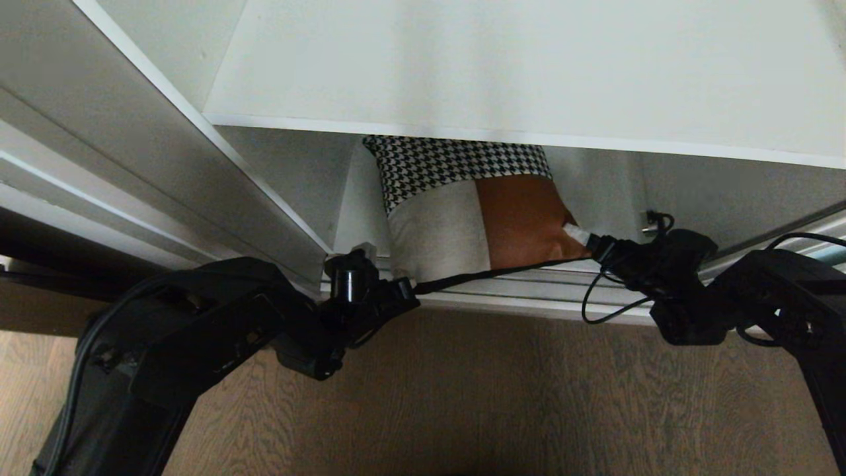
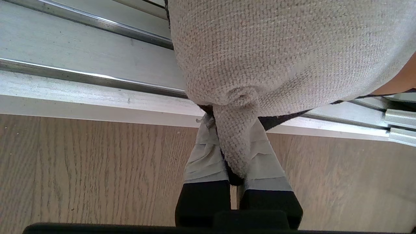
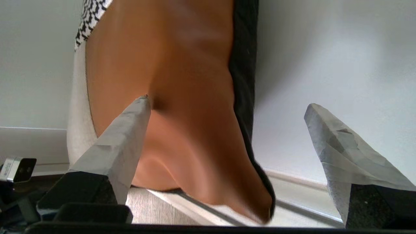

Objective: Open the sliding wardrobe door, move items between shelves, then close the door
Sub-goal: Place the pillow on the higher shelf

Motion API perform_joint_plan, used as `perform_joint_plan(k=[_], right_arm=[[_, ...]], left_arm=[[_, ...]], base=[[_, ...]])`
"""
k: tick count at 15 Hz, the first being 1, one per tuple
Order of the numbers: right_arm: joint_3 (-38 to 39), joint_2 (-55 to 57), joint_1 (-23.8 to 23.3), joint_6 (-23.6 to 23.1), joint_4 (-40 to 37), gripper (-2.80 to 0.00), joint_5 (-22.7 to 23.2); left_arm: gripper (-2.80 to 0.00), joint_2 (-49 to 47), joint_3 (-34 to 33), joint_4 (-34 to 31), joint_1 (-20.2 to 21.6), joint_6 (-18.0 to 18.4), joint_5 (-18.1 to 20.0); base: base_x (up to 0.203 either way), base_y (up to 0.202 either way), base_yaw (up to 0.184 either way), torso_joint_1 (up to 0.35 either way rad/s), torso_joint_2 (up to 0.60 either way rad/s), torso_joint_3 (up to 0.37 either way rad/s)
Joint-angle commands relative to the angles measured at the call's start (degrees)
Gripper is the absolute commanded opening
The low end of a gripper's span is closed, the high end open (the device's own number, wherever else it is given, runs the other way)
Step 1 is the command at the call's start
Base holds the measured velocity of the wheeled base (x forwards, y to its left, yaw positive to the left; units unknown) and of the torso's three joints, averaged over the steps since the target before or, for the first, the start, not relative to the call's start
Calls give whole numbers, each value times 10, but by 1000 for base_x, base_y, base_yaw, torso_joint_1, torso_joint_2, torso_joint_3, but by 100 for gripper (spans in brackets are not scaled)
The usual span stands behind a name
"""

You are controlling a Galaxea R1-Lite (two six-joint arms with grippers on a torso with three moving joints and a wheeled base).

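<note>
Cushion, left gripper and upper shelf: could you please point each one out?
cushion (image 1: 436, 231): head view, beige panel.
left gripper (image 2: 232, 156): left wrist view, pinched beige corner.
upper shelf (image 1: 529, 66): head view, bare top.

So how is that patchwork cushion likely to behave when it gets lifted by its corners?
Probably floppy: the beige corner of the cushion bunches into a thin tab inside the shut left gripper. The brown patch dents under one finger of the open right gripper, so likely soft and light. It may sag between grips.

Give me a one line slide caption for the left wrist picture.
Left pincer shut on the beige corner of the patchwork cushion, above the wardrobe's floor track.
</note>
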State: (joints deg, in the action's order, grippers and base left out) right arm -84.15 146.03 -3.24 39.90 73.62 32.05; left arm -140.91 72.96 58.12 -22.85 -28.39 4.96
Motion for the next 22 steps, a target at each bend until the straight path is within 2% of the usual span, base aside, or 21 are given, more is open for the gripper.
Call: perform_joint_plan(k=[1, 4, 5, 18, 22], right_arm=[[-22, 10, -1, 2, -7, 0, 1], [-79, 35, -1, 5, -35, 0, -16], [-94, 44, 0, 5, -43, -280, -23], [-90, 37, -1, 12, -63, -280, -21], [-13, -18, 0, 19, -77, -280, -5]], left_arm=[[-280, -1, -1, 3, 0, -2, 0], [-280, 0, -6, 3, 0, -3, 2], [-280, 1, -6, 3, 0, -3, 3], [-280, -3, -2, 1, 0, -3, 2], [-280, -4, 7, -5, 0, 1, 0]], base=[[0, 0, 0, 0, 0, 0], [0, 0, 0, 0, 0, 0], [0, 0, 0, 0, 0, 0], [0, 0, 0, 0, 0, 0], [0, 0, 0, 0, 0, 0]])
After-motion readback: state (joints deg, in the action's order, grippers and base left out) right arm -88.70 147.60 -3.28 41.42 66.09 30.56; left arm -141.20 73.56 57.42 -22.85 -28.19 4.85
